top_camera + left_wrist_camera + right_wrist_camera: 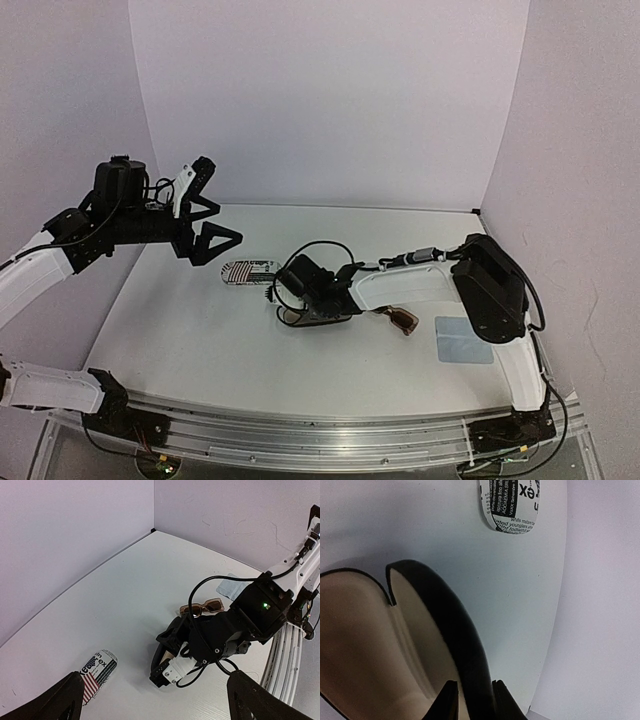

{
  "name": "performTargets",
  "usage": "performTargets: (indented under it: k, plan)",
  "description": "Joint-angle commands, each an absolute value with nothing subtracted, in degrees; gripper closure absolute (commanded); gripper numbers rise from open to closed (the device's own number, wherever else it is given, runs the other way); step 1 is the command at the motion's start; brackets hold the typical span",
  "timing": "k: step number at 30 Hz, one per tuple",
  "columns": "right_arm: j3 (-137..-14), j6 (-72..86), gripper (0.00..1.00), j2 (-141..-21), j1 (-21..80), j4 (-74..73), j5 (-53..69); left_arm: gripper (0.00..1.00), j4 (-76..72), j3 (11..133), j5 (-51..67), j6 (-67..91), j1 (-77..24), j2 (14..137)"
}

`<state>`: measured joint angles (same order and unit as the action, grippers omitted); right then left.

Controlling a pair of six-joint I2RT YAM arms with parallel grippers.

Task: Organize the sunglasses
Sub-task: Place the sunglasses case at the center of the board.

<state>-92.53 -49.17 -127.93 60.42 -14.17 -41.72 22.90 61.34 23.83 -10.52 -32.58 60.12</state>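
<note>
Brown chunky sunglasses (401,320) (202,608) lie on the table just right of an open black glasses case (298,316). In the right wrist view the case's beige lining (355,645) shows nothing inside, and its black lid rim (451,625) stands up between my fingers. My right gripper (292,297) (475,700) straddles that rim with the jaws slightly apart, a thin gap on the lining side. My left gripper (222,200) (160,705) hangs wide open and holds nothing, high above the table's left side.
A white case with stripes and print (247,271) (97,674) (512,505) lies shut just left of and behind the black case. A light-blue cloth (463,340) (231,586) sits at the right. Purple walls close in the table at the back and sides.
</note>
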Motion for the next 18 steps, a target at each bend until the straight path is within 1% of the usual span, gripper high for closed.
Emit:
performTargets:
  k: [1,4,9,13,18]
  plan:
    - [-93.95,-47.57,0.72,-128.7,60.51,-13.8,-40.84,0.0,20.96,61.19,24.42,-11.12,-32.52,59.18]
    - [-94.7,-46.33,0.67,-128.41,60.55,-13.8,-41.28,0.0,21.06,61.22,24.76,-11.21,-32.52,59.15]
    - [-95.39,-45.63,0.63,-127.74,60.53,-13.8,-41.06,0.0,20.98,61.06,25.21,-11.21,-32.52,58.95]
    - [-95.84,-45.79,0.57,-127.55,60.51,-13.8,-41.44,0.0,21.09,60.89,25.19,-11.3,-32.54,58.77]
    - [-96.81,-44.45,0.54,-125.98,60.51,-13.8,-40.16,0.0,21.25,60.75,25.47,-11.44,-32.53,58.62]
